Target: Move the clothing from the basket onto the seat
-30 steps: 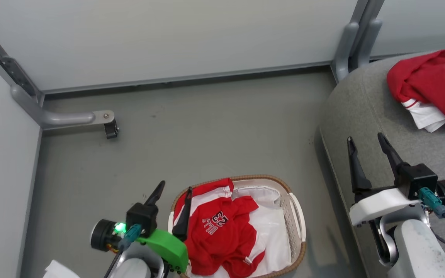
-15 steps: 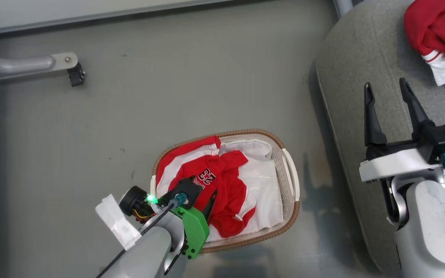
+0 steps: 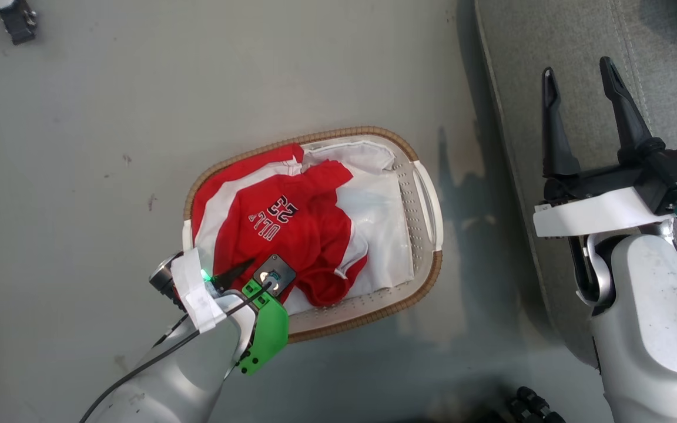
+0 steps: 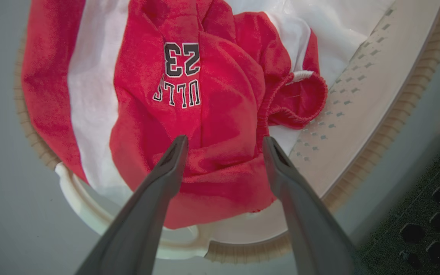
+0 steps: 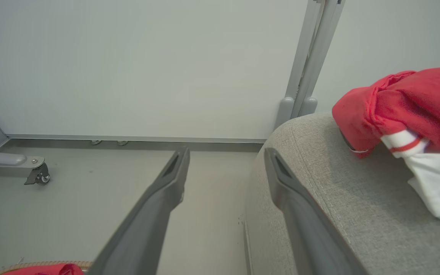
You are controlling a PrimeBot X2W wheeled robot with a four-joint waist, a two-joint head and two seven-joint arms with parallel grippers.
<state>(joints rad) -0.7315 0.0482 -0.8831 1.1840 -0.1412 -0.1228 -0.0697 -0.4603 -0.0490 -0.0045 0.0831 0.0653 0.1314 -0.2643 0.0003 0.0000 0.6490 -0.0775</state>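
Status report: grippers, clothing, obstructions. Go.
Left gripper open, poised over red clothing in basket. Right gripper open, empty, above seat. One garment lying on seat. Nothing blocking the grab.

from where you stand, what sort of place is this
Probably a partitioned robot test bay staged as a home: plain pale partition panels on grey metal caster feet, a large grey fabric sofa cushion and a white oval plastic laundry basket with brown woven rim.

Grey floor (image 5: 90,198) beneath and beyond the right fingers (image 5: 159,206), pale wall panel (image 5: 147,68) further ahead, castered metal leg (image 5: 13,159) far to their left, grey post (image 5: 311,49) above them.
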